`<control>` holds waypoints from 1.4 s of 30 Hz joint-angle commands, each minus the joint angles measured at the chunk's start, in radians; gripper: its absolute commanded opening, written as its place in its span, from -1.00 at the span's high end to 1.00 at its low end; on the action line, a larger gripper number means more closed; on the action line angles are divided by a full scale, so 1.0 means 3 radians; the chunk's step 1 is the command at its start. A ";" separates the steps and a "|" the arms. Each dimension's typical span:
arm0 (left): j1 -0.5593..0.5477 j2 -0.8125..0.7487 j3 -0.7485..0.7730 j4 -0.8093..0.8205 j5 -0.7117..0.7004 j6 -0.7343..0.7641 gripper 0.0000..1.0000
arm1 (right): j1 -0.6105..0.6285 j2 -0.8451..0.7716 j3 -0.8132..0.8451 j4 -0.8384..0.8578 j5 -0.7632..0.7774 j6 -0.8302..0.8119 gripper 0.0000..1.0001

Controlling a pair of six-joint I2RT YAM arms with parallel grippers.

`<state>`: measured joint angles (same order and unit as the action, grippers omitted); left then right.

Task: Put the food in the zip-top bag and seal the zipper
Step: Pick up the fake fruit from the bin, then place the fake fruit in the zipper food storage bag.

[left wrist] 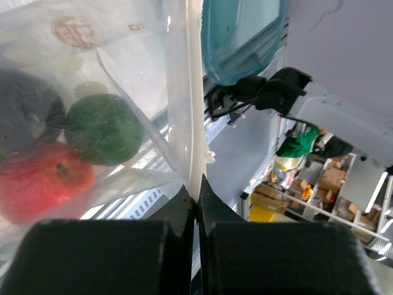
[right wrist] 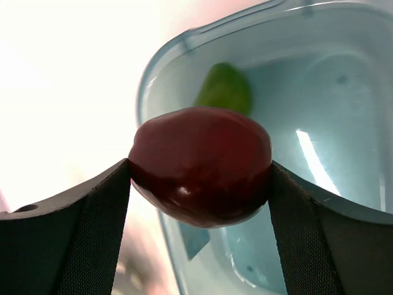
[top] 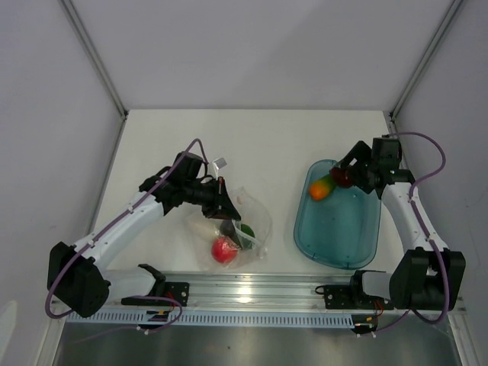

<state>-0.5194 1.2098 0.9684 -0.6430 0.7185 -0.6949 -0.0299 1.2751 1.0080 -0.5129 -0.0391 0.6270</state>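
Note:
The clear zip-top bag [top: 255, 221] lies left of centre, with a red tomato [top: 223, 249], a green piece [top: 246, 230], a dark purple piece [top: 231, 227] and a white radish [top: 201, 226] inside. My left gripper [top: 223, 200] is shut on the zipper strip [left wrist: 195, 123] at the bag's mouth; in the left wrist view [left wrist: 196, 187] the tomato [left wrist: 43, 181], green piece [left wrist: 101, 126] and dark piece [left wrist: 24, 107] show through the plastic. My right gripper [top: 343, 177] is shut on a dark red fruit [right wrist: 201, 165] above the far end of the tray. An orange-green piece [top: 322, 187] lies in the tray.
The translucent teal oval tray [top: 339, 229] sits at the right, also showing in the right wrist view [right wrist: 344, 123] and the left wrist view [left wrist: 242, 37]. A metal rail [top: 252, 293] runs along the near table edge. White walls enclose the table.

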 commanded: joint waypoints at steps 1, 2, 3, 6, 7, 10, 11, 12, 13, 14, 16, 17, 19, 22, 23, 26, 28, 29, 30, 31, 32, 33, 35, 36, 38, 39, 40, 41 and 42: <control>-0.0007 -0.0157 -0.0057 0.0367 0.0176 -0.0311 0.99 | 0.0008 -0.0149 0.0025 0.0150 -0.0656 -0.0269 1.00; -0.0007 -0.0177 -0.0088 0.0430 0.0192 -0.0368 0.99 | 0.0013 -0.0175 -0.0016 0.0201 -0.0804 -0.0285 1.00; -0.0007 -0.0193 -0.0129 0.0466 0.0202 -0.0429 0.99 | 0.0028 -0.0210 -0.0072 0.0368 -0.1074 -0.0280 1.00; -0.0007 -0.0203 -0.0145 0.0451 0.0157 -0.0440 0.99 | 0.0090 -0.0282 -0.0241 0.0533 -0.1372 -0.0234 1.00; -0.0007 -0.0208 -0.0145 0.0436 0.0156 -0.0445 0.99 | 0.0105 -0.0272 -0.0251 0.0529 -0.1408 -0.0234 1.00; -0.0007 -0.0198 -0.0134 0.0425 0.0167 -0.0445 0.99 | 0.0309 -0.0247 -0.0261 0.0544 -0.1592 -0.0234 1.00; -0.0007 -0.0193 -0.0145 0.0410 0.0157 -0.0435 0.99 | 0.0360 -0.0236 -0.0251 0.0549 -0.1613 -0.0249 1.00; -0.0007 -0.0157 -0.0109 0.0410 0.0151 -0.0430 0.99 | 0.0457 -0.0221 -0.0241 0.0549 -0.1664 -0.0274 1.00; -0.0007 -0.0137 -0.0109 0.0405 0.0156 -0.0435 0.99 | 0.0513 -0.0211 -0.0226 0.0534 -0.1705 -0.0305 1.00; -0.0012 -0.0131 -0.0104 0.0425 0.0177 -0.0465 0.99 | 0.0570 -0.0206 -0.0190 0.0518 -0.1741 -0.0326 1.00; -0.0012 -0.0111 -0.0104 0.0507 0.0182 -0.0496 0.99 | 0.0764 -0.0226 -0.0180 0.0549 -0.1828 -0.0377 1.00; -0.0012 -0.0096 -0.0048 0.0512 0.0192 -0.0501 0.99 | 0.0830 -0.0267 -0.0175 0.0594 -0.1828 -0.0382 1.00; -0.0012 -0.0045 -0.0012 0.0482 0.0192 -0.0481 0.99 | 0.1045 -0.0292 -0.0180 0.0671 -0.1833 -0.0387 1.00; -0.0012 -0.0019 0.0060 0.0431 0.0187 -0.0450 0.99 | 0.1285 -0.0288 -0.0144 0.0814 -0.1874 -0.0362 1.00; -0.0012 -0.0019 0.0075 0.0425 0.0182 -0.0435 0.99 | 0.1332 -0.0272 -0.0129 0.0835 -0.1894 -0.0357 1.00; -0.0012 0.0007 0.0096 0.0415 0.0177 -0.0430 0.99 | 0.1521 -0.0216 -0.0016 0.0861 -0.1971 -0.0428 1.00; -0.0012 0.0027 0.0116 0.0415 0.0187 -0.0425 0.99 | 0.1623 -0.0201 0.0060 0.0846 -0.1941 -0.0525 1.00; -0.0007 0.0068 0.0177 0.0380 0.0187 -0.0414 0.99 | 0.1710 -0.0196 0.0081 0.0835 -0.1920 -0.0545 1.00; -0.0012 0.0088 0.0218 0.0339 0.0202 -0.0399 0.99 | 0.1731 -0.0190 0.0091 0.0820 -0.1905 -0.0541 1.00; -0.0012 0.0109 0.0259 0.0313 0.0208 -0.0379 0.99 | 0.1756 -0.0175 0.0091 0.0825 -0.1925 -0.0525 1.00; -0.0012 0.0124 0.0330 0.0267 0.0197 -0.0328 0.99 | 0.1792 -0.0175 0.0071 0.0891 -0.1940 -0.0525 1.00; -0.0012 0.0129 0.0346 0.0241 0.0177 -0.0302 0.99 | 0.1823 -0.0175 0.0051 0.0907 -0.1941 -0.0525 1.00; -0.0007 0.0155 0.0417 0.0145 0.0126 -0.0266 0.99 | 0.1894 -0.0150 0.0025 0.0917 -0.1935 -0.0561 1.00; -0.0007 0.0165 0.0433 0.0149 0.0136 -0.0266 0.99 | 0.1915 -0.0134 0.0035 0.0897 -0.1935 -0.0576 1.00; -0.0007 0.0170 0.0459 0.0174 0.0172 -0.0286 0.99 | 0.1961 -0.0108 0.0035 0.0856 -0.1890 -0.0597 1.00; -0.0007 0.0170 0.0489 0.0159 0.0167 -0.0276 0.99 | 0.1996 -0.0114 0.0025 0.0851 -0.1864 -0.0602 1.00; -0.0007 0.0196 0.0510 0.0144 0.0157 -0.0261 0.99 | 0.2012 -0.0114 0.0015 0.0846 -0.1844 -0.0597 1.00; -0.0007 0.0206 0.0540 0.0124 0.0156 -0.0246 0.99 | 0.2022 -0.0114 0.0010 0.0840 -0.1813 -0.0622 1.00; -0.0007 0.0216 0.0566 0.0118 0.0156 -0.0246 0.99 | 0.2048 -0.0109 0.0015 0.0820 -0.1803 -0.0632 0.99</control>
<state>-0.5198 1.2655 1.0794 -0.6014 0.7444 -0.7998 0.5655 1.2434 0.9916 -0.2844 -0.6006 0.4690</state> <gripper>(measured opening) 0.004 0.837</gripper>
